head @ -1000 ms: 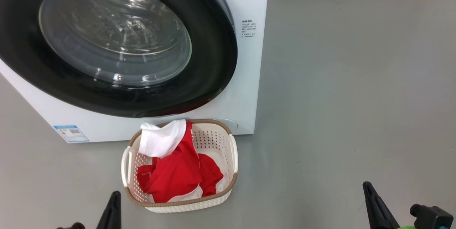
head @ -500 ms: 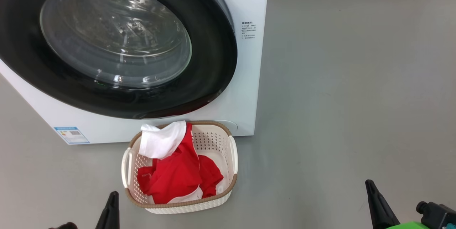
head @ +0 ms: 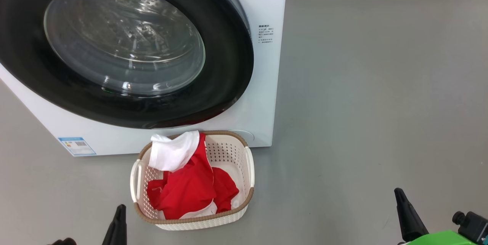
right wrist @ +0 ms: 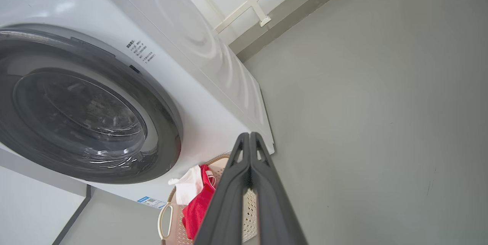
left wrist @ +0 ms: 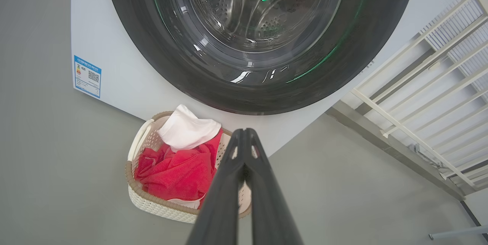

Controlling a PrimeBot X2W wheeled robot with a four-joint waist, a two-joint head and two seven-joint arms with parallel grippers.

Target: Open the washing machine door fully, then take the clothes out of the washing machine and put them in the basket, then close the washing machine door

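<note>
Judging the washing machine door (head: 126, 52) shut yet perhaps unlatched, catch hidden, with spring-back possible from an uncaught latch against the washing machine (head: 267, 5); glossy black rim and bulging clear glass, high ahead of both pairs of jaws. Below it, just beyond the left gripper (left wrist: 243, 134) and well left of the right gripper (right wrist: 249, 136), red-and-white clothes (head: 187, 188) heaped in the basket (head: 249, 168), one white flap over the far rim, apt to spill if bumped. Both pairs clenched on nothing.

Floor (head: 362, 104) right of the basket (head: 198, 224) lies open; the washer (head: 263, 96), door (head: 228, 66) shut, blocks just behind it.
</note>
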